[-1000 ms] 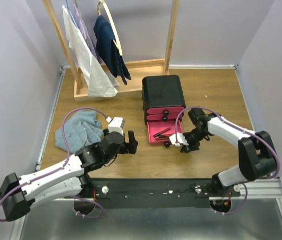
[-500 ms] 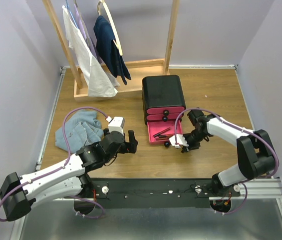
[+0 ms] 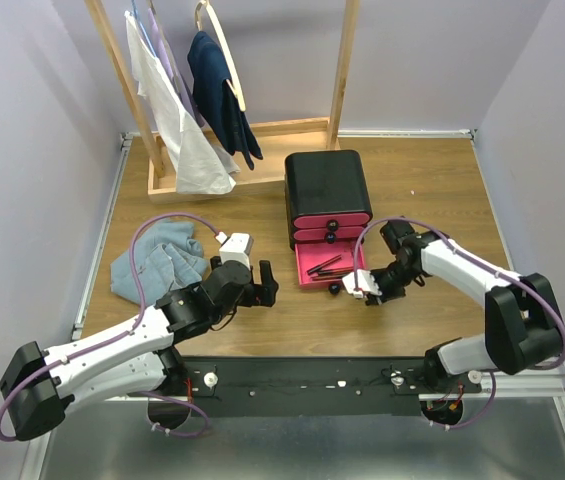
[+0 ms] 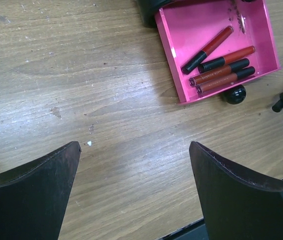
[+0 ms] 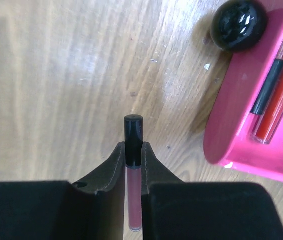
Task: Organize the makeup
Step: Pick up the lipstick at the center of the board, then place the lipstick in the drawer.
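From right wrist view alone, 1 lip tube (image 5: 133, 131) in grip of right tool (image 5: 132, 150); left tool (image 4: 133, 150) wide.

No words or numbers can be read. Faint lettering runs along one lip tube (image 4: 216, 75) in the pink drawer (image 4: 181, 30), but it is too small to make out.

Soft, even light falls from above on my counter (image 3: 432, 190); shadows are faint and short. The glossy black knob (image 5: 239, 24) carries white glare. Near the lens, my right hand (image 5: 133, 147) looks dark, with little detail.
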